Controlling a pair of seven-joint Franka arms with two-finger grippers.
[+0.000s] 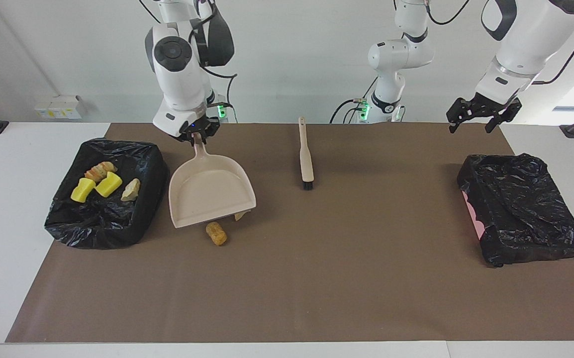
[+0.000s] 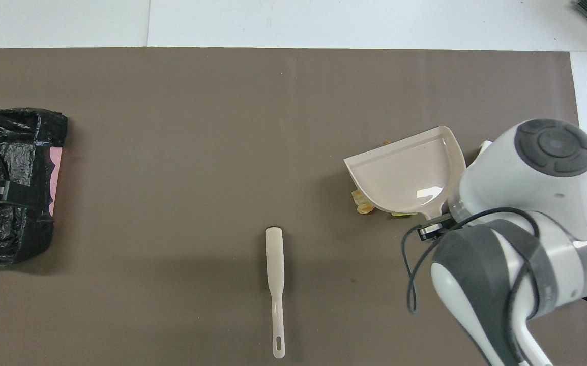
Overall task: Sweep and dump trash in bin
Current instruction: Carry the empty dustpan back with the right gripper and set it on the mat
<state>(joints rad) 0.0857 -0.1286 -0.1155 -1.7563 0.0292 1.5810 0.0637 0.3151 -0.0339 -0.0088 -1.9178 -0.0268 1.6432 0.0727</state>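
My right gripper (image 1: 197, 135) is shut on the handle of the beige dustpan (image 1: 211, 191), whose pan is empty. The pan (image 2: 405, 173) hangs over loose trash on the mat. A tan lump (image 1: 216, 233) lies just past its lip. Another tan scrap (image 1: 241, 215) and a yellow one (image 2: 400, 214) peek out from under it. Whether the lip touches the mat I cannot tell. The black-bagged bin (image 1: 68, 223) at the right arm's end holds several scraps, among them a yellow chunk (image 1: 108, 184). My left gripper (image 1: 476, 117) waits open in the air.
The beige brush (image 1: 306, 154) lies on the brown mat near the robots, bristles pointing away from them; it shows too in the overhead view (image 2: 275, 290). A second black-bagged bin (image 1: 521, 209) with a pink side sits at the left arm's end.
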